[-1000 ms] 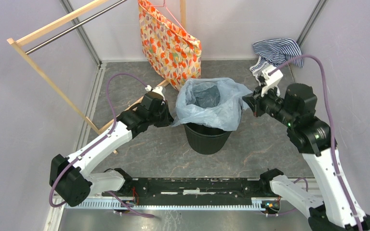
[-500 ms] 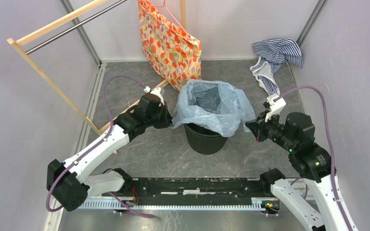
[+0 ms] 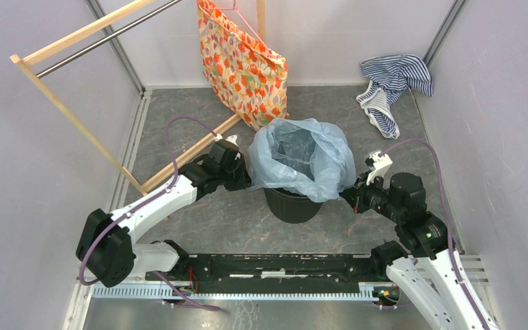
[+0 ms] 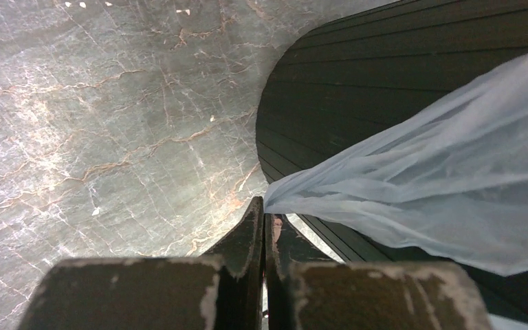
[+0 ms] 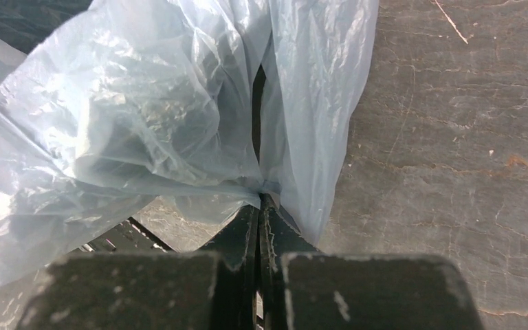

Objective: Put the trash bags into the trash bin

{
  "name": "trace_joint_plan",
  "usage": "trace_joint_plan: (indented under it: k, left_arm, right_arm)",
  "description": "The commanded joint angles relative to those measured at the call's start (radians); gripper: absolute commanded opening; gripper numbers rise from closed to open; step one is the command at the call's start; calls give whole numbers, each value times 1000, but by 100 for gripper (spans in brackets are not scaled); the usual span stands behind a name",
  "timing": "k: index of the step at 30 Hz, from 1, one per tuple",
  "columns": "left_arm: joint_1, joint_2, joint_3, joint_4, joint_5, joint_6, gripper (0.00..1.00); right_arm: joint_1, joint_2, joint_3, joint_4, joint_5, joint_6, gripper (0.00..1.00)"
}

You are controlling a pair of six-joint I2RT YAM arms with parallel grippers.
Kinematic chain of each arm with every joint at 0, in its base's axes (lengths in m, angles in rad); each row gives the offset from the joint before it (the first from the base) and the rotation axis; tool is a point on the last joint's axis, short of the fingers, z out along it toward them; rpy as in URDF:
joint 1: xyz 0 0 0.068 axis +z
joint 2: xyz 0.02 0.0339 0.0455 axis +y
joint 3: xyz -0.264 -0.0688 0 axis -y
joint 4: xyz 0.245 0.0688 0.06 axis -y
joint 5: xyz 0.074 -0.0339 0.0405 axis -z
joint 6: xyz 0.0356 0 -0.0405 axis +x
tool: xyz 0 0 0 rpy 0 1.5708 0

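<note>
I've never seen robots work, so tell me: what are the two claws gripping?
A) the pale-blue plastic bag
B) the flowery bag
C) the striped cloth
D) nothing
A: the left gripper and right gripper each pinch an edge of the bag draped over the bin.

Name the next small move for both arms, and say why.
Probably ease both grippers slightly lower. The left gripper and right gripper are each shut on an edge of the trash bag, whose mouth drapes over the trash bin rim; its hem looks only partway down the wall.
</note>
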Motion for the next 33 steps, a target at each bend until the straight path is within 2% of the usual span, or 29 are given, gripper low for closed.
trace_joint_plan:
  k: [1, 9, 19, 26, 30, 33]
  left_arm:
    - [-3, 59, 11, 21, -19, -20, 2]
    - [-2, 152, 51, 36, -34, -9, 2]
    - [7, 272, 171, -4, -87, 30, 2]
    - [45, 273, 178, -31, -111, 49, 2]
    - [77, 256, 143, -34, -114, 56, 2]
    - [86, 247, 127, -35, -116, 57, 2]
  right_arm:
    - [-3, -7, -5, 12, 26, 14, 0]
    - [-2, -4, -34, 14, 89, 25, 0]
    - [-4, 30, -136, 135, 9, 44, 0]
    - [-1, 44, -148, 140, 3, 26, 0]
    - [-1, 57, -165, 99, 59, 10, 0]
    - [-1, 62, -168, 64, 160, 16, 0]
